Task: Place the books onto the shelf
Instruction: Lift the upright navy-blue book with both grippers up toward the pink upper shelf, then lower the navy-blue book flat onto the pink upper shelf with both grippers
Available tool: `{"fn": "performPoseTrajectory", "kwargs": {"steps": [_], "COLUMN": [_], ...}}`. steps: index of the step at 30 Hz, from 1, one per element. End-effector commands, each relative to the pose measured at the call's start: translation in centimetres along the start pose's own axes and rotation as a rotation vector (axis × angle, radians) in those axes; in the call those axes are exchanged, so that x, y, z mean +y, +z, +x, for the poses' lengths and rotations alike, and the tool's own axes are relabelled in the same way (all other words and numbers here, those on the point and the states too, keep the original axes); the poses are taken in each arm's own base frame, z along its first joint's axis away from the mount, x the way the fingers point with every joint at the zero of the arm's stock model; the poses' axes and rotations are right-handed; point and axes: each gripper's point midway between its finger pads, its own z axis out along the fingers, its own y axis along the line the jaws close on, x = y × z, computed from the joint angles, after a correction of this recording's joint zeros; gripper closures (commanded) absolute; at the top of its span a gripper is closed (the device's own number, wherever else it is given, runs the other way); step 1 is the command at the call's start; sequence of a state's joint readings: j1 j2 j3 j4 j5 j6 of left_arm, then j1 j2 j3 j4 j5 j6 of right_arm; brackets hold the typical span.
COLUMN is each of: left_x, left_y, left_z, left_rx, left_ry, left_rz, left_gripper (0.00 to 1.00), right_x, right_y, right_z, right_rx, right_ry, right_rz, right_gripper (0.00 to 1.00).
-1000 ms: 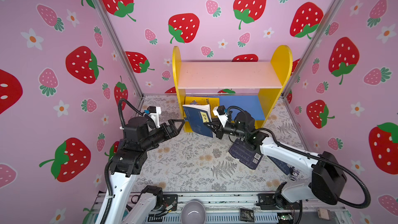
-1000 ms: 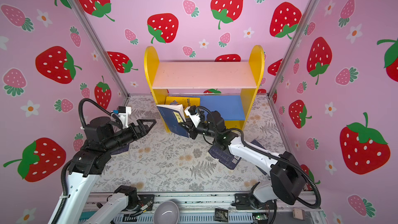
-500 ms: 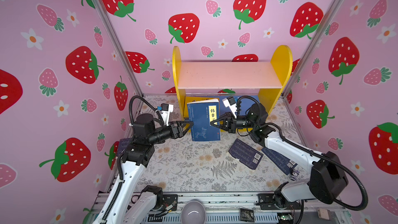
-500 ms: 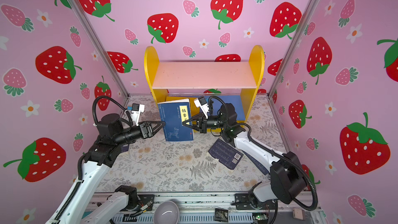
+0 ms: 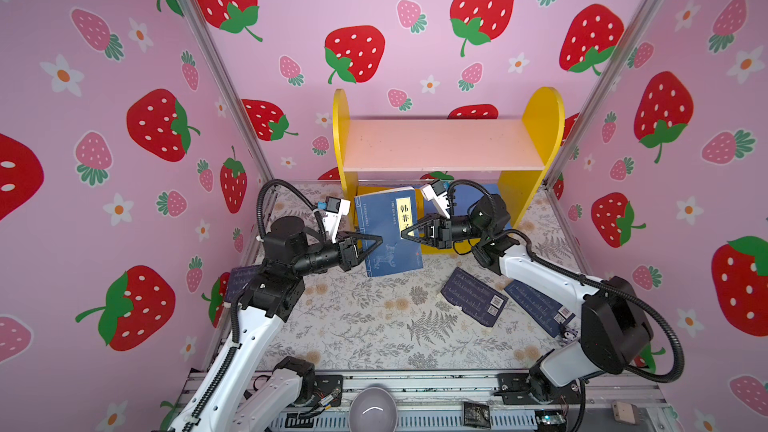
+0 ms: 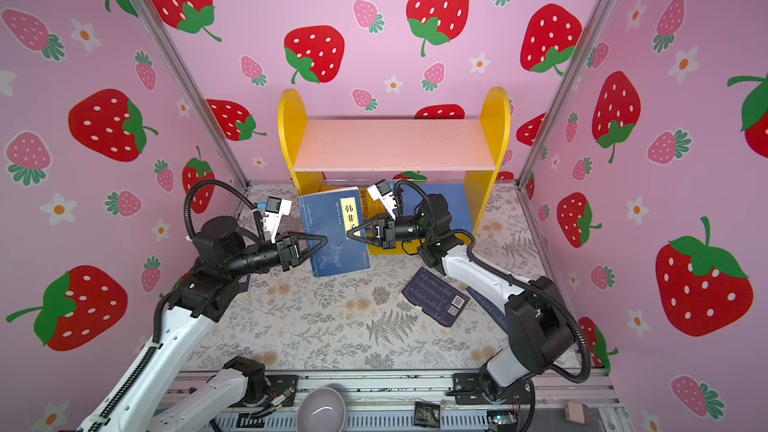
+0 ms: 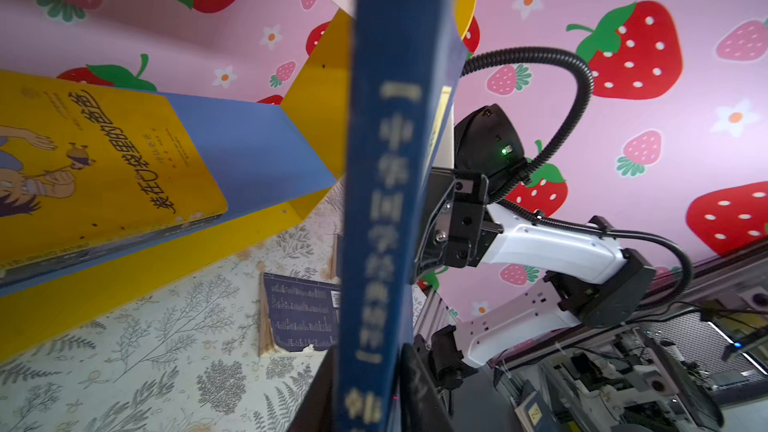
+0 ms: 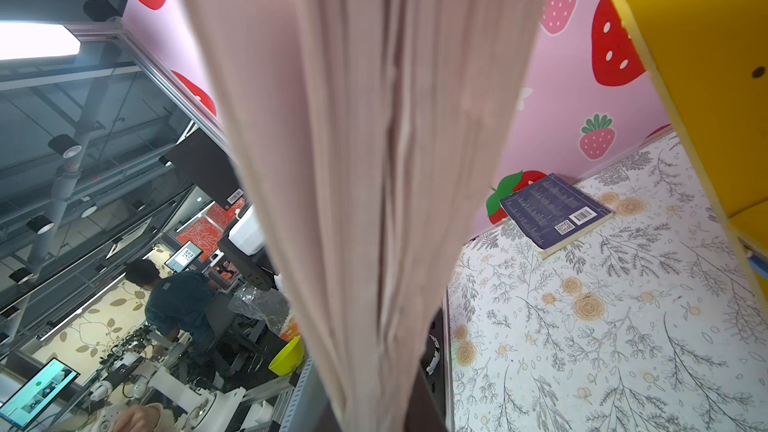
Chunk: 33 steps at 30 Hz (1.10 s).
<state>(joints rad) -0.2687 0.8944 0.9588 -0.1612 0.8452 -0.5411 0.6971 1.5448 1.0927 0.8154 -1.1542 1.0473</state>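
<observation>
A navy blue book (image 5: 388,238) (image 6: 332,238) with a cream title label stands upright off the floral floor, just in front of the shelf (image 5: 540,118) (image 6: 494,118). My left gripper (image 5: 376,241) (image 6: 322,238) is shut on its spine edge; in the left wrist view the spine (image 7: 382,201) runs between the jaws of the left gripper (image 7: 370,388). My right gripper (image 5: 405,232) (image 6: 351,233) is shut on the opposite edge, and the page block (image 8: 374,160) fills the right wrist view. A yellow cartoon book (image 7: 95,160) lies on the blue lower board (image 7: 249,139).
Two navy books (image 5: 473,303) (image 5: 540,307) lie face down on the floor at the right, under my right arm. Another (image 5: 241,284) lies by the left wall behind my left arm. A grey bowl (image 5: 372,409) sits on the front rail. The pink upper board (image 5: 440,145) is bare.
The right gripper turned the blue book so its cover faces forward and lifted it before the shelf. The left arm swung right to the book's spine edge and its jaws closed there.
</observation>
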Motion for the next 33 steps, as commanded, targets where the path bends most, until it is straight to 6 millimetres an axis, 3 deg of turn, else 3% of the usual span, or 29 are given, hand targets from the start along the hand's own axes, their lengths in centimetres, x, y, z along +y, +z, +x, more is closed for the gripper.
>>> {"fn": "performPoseTrajectory", "kwargs": {"steps": [1, 2, 3, 4, 7, 10, 14, 21, 23, 28, 33], "left_x": [-2.6, -2.7, -2.8, -3.0, -4.1, -5.4, -6.2, -8.1, -8.0, -7.9, -6.2], "left_y": [-0.8, -0.9, -0.9, -0.9, -1.4, -2.3, -3.3, 0.1, 1.4, 3.8, 6.1], "left_z": [-2.3, -2.5, -2.9, -3.4, -5.9, -9.0, -13.9, -21.0, -22.1, -22.9, -23.2], "left_rx": [-0.06, -0.067, -0.077, -0.092, -0.185, -0.318, -0.517, -0.724, -0.788, -1.022, -1.152], "left_ry": [0.089, 0.088, 0.082, 0.076, 0.057, 0.044, -0.023, -0.091, -0.1, -0.06, -0.148], "left_rz": [0.024, 0.021, 0.018, 0.013, -0.001, -0.018, -0.048, 0.004, -0.041, -0.203, -0.28], "left_gripper": [0.9, 0.93, 1.0, 1.0, 1.0, 1.0, 1.0, 1.0, 1.0, 1.0, 1.0], "right_x": [0.9, 0.8, 0.6, 0.5, 1.0, 2.5, 3.0, 6.1, 6.6, 6.6, 5.1], "right_y": [0.1, 0.1, -0.1, -0.4, -1.8, -3.4, -5.5, -11.0, -12.8, -15.8, -15.2], "right_z": [-1.8, -2.0, -2.3, -2.8, -5.1, -7.6, -11.0, -15.1, -16.1, -18.5, -20.0], "right_rx": [-0.028, -0.033, -0.045, -0.062, -0.142, -0.233, -0.336, -0.565, -0.634, -0.74, -0.721], "right_ry": [-0.043, -0.038, -0.036, -0.038, -0.098, -0.209, -0.355, -0.595, -0.643, -0.725, -0.734], "right_rz": [-0.023, -0.019, -0.01, 0.0, 0.045, 0.102, 0.339, 0.695, 0.798, 0.993, 1.014], "right_gripper": [0.94, 0.91, 0.79, 0.67, 0.61, 0.47, 0.36, 0.25, 0.25, 0.23, 0.23]}}
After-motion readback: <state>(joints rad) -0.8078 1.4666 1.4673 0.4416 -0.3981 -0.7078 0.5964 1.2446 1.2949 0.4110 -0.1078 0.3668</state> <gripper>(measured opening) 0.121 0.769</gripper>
